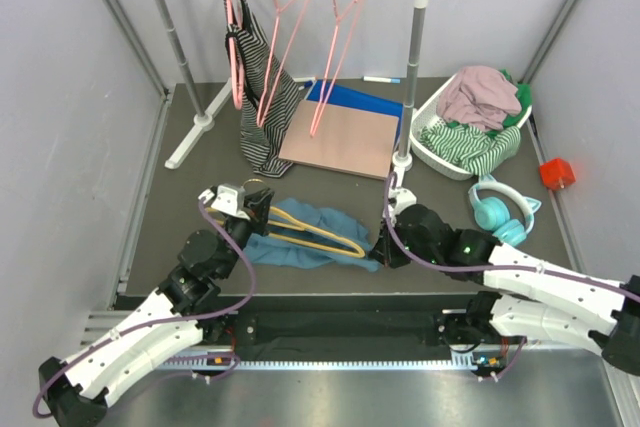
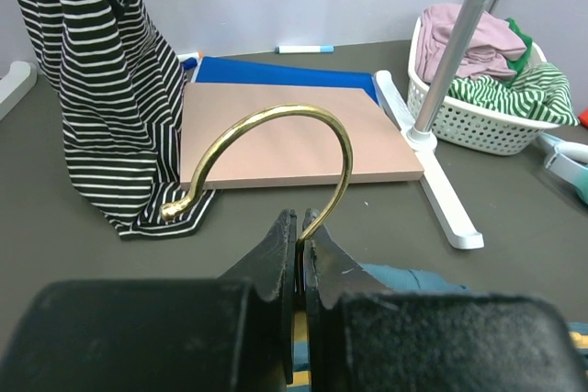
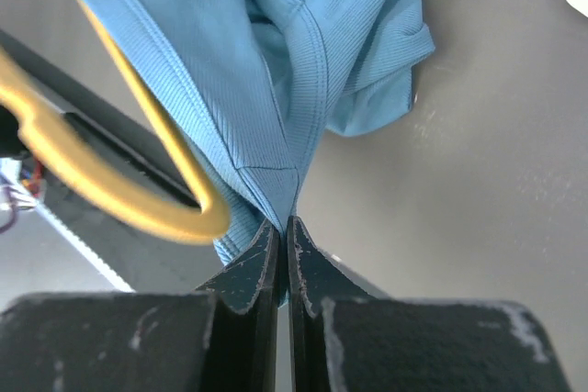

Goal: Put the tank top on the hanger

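Observation:
The teal-blue tank top [image 1: 310, 232] lies crumpled on the dark table between my two arms. The yellow-orange hanger [image 1: 315, 234] is held up above it, its shoulder end near the right gripper. My left gripper [image 1: 252, 209] is shut on the base of the hanger's metal hook [image 2: 276, 149], which curves up and left in the left wrist view. My right gripper [image 1: 380, 245] is shut on a pinched fold of the tank top [image 3: 276, 71] at its right edge, with the hanger's rounded end [image 3: 175, 218] just left of the fingers [image 3: 248, 268].
A clothes rack [image 1: 415, 67] stands at the back with pink hangers [image 1: 335, 47] and a black-and-white striped garment [image 1: 262, 87]. A tan board [image 1: 340, 139] lies over a blue one. A white basket [image 1: 440, 147] of clothes and teal headphones [image 1: 500, 209] sit right.

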You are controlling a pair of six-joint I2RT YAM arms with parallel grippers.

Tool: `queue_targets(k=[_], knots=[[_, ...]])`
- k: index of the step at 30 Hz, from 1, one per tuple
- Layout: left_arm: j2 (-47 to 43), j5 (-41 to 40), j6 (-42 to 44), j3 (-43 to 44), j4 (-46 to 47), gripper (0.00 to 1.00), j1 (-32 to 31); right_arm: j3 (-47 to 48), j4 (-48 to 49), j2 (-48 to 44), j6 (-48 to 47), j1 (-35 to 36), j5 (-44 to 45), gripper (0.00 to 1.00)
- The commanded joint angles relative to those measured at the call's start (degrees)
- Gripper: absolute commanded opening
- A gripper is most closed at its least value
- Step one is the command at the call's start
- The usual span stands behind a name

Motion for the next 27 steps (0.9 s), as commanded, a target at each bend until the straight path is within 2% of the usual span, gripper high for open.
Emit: queue_targets(k=[1, 5, 13, 27], knots=[[-0.6, -2.1, 1.5, -0.4, 5.2, 0.0, 0.0, 0.2, -3.4, -5.3, 1.6, 0.7, -0.5, 0.0], [-0.2, -1.9, 1.6, -0.6, 5.6, 0.0, 0.0, 0.2, -4.7, -8.5, 2.2, 0.7, -0.6, 0.0], [0.8, -1.3, 1.7, -0.7, 6.1, 0.0, 0.0, 3.7, -4.5, -8.5, 1.4, 0.9, -1.5, 0.0], [1.6, 0.4, 1.1, -0.6, 6.7, 0.0, 0.0, 13.5, 2.2, 2.1, -3.9, 3.9, -2.8, 0.0]])
